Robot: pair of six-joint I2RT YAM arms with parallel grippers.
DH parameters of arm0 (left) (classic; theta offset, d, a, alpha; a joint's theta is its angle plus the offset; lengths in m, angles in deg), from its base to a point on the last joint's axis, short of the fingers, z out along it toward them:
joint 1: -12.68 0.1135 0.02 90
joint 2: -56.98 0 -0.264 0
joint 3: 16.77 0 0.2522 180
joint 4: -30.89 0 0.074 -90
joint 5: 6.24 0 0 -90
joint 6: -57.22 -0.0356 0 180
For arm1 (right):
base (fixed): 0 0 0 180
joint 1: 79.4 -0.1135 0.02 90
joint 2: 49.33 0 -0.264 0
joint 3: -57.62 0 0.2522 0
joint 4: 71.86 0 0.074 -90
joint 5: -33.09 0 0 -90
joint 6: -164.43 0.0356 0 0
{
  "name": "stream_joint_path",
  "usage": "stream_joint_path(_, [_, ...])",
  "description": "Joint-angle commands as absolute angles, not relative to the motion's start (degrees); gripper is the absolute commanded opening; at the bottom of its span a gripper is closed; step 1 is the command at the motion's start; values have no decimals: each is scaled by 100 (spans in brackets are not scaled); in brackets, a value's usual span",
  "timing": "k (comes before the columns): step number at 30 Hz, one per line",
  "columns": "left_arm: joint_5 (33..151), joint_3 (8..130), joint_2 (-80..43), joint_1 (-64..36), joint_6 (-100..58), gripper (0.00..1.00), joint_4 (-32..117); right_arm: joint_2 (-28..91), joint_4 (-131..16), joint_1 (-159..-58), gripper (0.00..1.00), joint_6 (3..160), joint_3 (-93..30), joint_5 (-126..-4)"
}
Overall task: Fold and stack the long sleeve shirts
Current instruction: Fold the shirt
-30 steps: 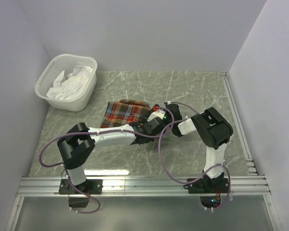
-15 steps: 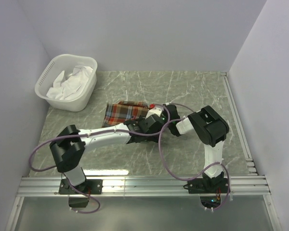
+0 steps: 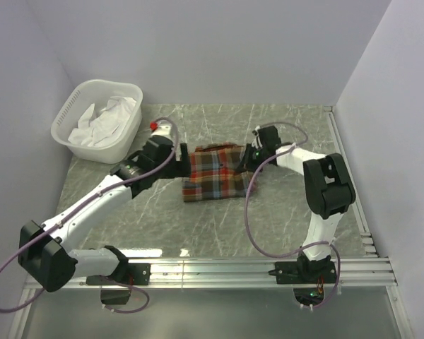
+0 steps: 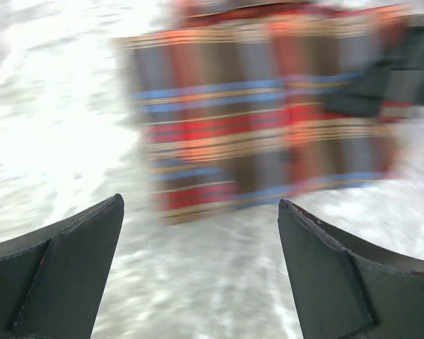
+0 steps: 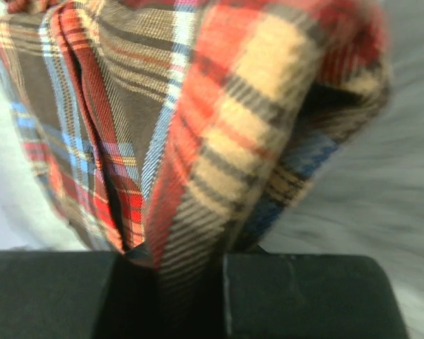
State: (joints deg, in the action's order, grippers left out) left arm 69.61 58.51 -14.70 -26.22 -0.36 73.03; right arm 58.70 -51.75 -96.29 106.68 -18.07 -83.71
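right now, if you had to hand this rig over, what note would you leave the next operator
Left end effector: open, empty, just left of the plaid shirt.
Right end effector: shut on that shirt's right edge.
Shirt: a compact folded rectangle in the middle of the table. White basket at back left holds white cloth.
Done: folding looks largely complete.
Left: release the right grip, tidy edges if needed; no stack shows yet.
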Motion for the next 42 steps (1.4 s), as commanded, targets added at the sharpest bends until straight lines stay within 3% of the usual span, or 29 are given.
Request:
stream_joint_path(1, [7242,5571,-1246,-1915,-492,96,7462,5675,-2552,-9312,0,8441,-2968,-7337])
stream_joint_path(5, [7155,5491,-1096,-1264,-712,95,7471,5719,-1233,-9048,0,7795,-4337,-5905])
stream_joint_path(12, [7489,5096,-859,-570,-747,95,7242,6219,1343,-9144,0,7857,-6782,-1652])
stream_joint_path(13, [7437,5087,-850,-569,-738,95,7251,6316,1484,-9283,0,7778,-7133,-734])
stream_joint_path(17, [7532,5060,-771,-446,-712,95,7225,6193,443,-9899,0,6742,-6908,318])
stream_joint_path(21, [7498,5034,-753,-367,-694,94,7216,6772,88,-10541,0,6213,-6881,541])
stream_joint_path(27, [7401,5008,-771,-297,-659,94,7225,8695,729,-11296,0,6975,-7224,409])
stream_joint_path(38, [7550,4999,-762,-138,-624,93,7181,9718,1485,-12598,0,8137,-7268,242])
stream_joint_path(39, [7542,4999,-753,-112,-615,93,7189,9762,1485,-12677,1,8164,-7268,251])
stream_joint_path(40, [7541,4990,-727,-103,-615,93,7172,9779,1459,-12747,19,8155,-7242,242])
stream_joint_path(42, [7524,4981,-701,-86,-607,93,7163,9797,1406,-12941,27,8216,-7250,233])
